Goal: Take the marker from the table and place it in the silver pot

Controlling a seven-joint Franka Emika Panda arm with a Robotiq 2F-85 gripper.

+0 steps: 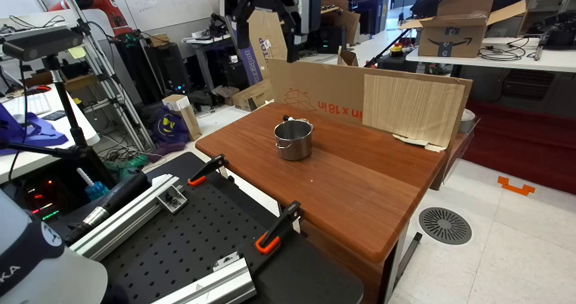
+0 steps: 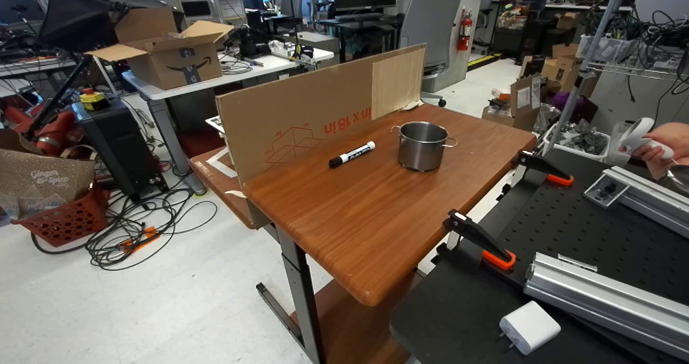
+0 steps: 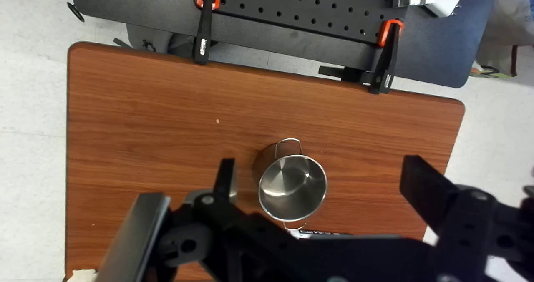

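In an exterior view the marker (image 2: pixel 352 155), white with black print and a black end, lies on its side near the middle of the frame, on the reddish-brown table (image 2: pixel 344 218); the shiny, two-handled silver pot (image 2: pixel 421 152) stands upright near it, right of centre, its bare metal inside showing below centre in the wrist view

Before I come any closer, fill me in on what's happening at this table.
The robot's open tool hangs above the table, gripping nothing. The marker lies there between the silver pot and a cardboard panel, not yet picked up. The silver pot stands upright, and nothing shows inside it in the wrist view. At the edge of an exterior view, a person's hand holds a white device, perhaps to steer the robot.
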